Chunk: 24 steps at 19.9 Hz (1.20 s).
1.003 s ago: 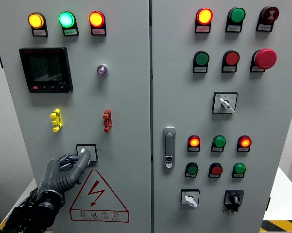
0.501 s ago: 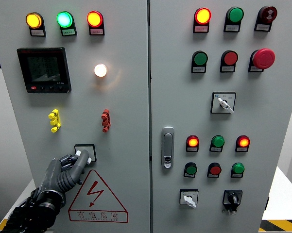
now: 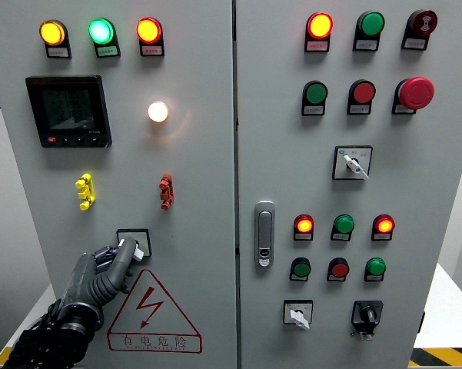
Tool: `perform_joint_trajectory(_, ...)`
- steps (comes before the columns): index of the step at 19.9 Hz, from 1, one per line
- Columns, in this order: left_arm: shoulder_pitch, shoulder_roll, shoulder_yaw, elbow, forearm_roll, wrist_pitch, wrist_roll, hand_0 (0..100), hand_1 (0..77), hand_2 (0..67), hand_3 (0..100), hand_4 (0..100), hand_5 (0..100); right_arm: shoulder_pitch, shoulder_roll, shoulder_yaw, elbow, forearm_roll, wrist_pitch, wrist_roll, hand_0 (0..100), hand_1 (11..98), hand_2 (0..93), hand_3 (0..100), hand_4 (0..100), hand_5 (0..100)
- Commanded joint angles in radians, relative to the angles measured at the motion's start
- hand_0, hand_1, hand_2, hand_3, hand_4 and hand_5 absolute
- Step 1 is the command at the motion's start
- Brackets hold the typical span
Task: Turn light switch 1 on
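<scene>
Since one second ago the lamp point(image 3: 158, 111) became lit; left hand point(image 3: 117, 257) stayed with fingers clamped on the switch point(image 3: 134, 243).

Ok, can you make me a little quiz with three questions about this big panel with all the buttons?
1. Where is the left hand?
A. On the door handle
B. At the small switch above the warning triangle
C. On the big red button

2. How many lamps glow in the top left row?
A. Three
B. One
C. Five

3. The round lamp beside the black screen is:
A. Dark
B. Missing
C. Lit

Answers: 1 B, its fingers reach the switch; 2 A, orange, green, red-orange; 3 C, it shines bright white.
</scene>
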Motion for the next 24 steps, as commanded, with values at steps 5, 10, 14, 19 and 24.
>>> perform_joint_trajectory(5,0.005,-0.002,0.000,-0.004,-0.002,-0.002,-0.013,36,48.5,58.8,87,100,73,0.000,0.0000,0.001,0.000,0.000,0.000,0.000,0,19.6,0.0,20,19,11)
perform_joint_trajectory(10,0.007,-0.002,-0.003,-0.007,-0.004,-0.002,-0.013,0,52.1,57.9,87,100,73,0.000,0.0000,0.001,0.000,0.000,0.000,0.000,0,19.7,0.0,20,19,11)
perform_joint_trajectory(14,0.017,-0.002,-0.001,-0.008,-0.004,-0.002,-0.013,0,53.5,57.6,87,100,73,0.000,0.0000,0.001,0.001,0.000,0.000,0.000,0,19.5,0.0,20,19,11)
perform_joint_trajectory(19,0.037,-0.002,-0.001,-0.016,-0.005,-0.002,-0.016,0,54.0,57.2,88,100,73,0.000,0.0000,0.001,0.000,0.000,0.000,0.000,0,19.5,0.0,20,19,11)
perform_joint_trajectory(24,0.099,0.000,0.002,-0.067,-0.007,-0.013,-0.045,0,53.7,56.8,88,100,73,0.000,0.0000,0.001,0.001,0.000,0.000,0.000,0,19.3,0.0,20,19,11)
